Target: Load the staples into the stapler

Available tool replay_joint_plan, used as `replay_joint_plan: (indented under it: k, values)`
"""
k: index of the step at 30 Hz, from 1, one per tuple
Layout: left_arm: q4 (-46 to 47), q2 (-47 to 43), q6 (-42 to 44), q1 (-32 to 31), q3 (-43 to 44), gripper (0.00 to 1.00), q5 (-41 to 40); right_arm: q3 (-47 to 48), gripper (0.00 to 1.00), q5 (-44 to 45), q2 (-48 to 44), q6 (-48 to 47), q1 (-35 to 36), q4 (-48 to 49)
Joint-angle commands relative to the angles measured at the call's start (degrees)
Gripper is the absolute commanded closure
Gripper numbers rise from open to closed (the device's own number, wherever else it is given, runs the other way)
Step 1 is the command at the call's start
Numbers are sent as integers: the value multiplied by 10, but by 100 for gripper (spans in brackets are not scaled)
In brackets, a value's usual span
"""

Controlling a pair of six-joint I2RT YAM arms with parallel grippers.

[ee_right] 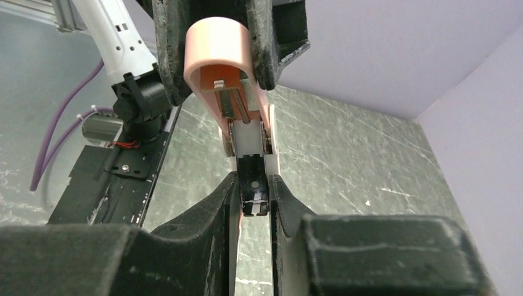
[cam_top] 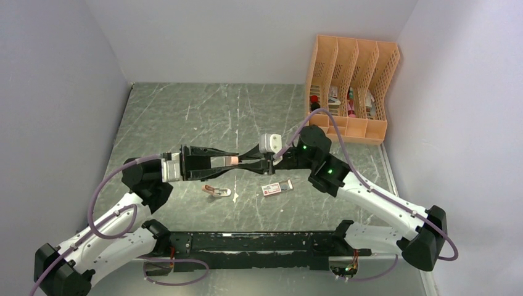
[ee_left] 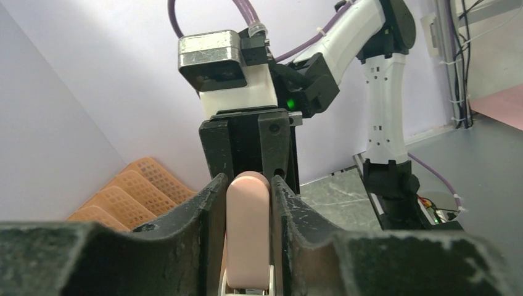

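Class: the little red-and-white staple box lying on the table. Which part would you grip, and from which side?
Take the staple box across its two long sides, at the red-and-white sleeve, coming straight down from above. It lies flat on the table with those sides free; its grey tray sticks out at one end and might slide if pinched.

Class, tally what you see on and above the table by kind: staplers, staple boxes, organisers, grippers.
Pink staplers: 2 (held stapler, table stapler)
Staple box: 1
Orange organiser: 1
Grippers: 2 (left gripper, right gripper)
Total: 6
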Motion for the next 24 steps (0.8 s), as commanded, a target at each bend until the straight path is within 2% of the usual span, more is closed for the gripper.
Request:
replay_joint_plan:
  k: [1,6,9,11,16,21,24]
  values:
    - [-5,-18,10,-2,-3,59,-23,9,99,49,-15,3,1,-7]
    - [-23,-35,15,-2,-7,39,-55,7,100,61,-27,4,1,-19]
    - [-44,-42,26,-2,-2,16,-66,10,100,66,-28,3,1,-36]
    - [-76,-48,39,-2,7,10,-76,9,100,72,-31,2,1,-49]
    - [-172,-84,77,-2,21,6,-160,5,100,113,-22,-16,1,-130]
    - [-226,-138,91,-2,14,1,-309,9,100,150,39,-34,2,-208]
    - [-311,-150,114,-2,34,3,-403,8,99,148,88,-44,5,-227]
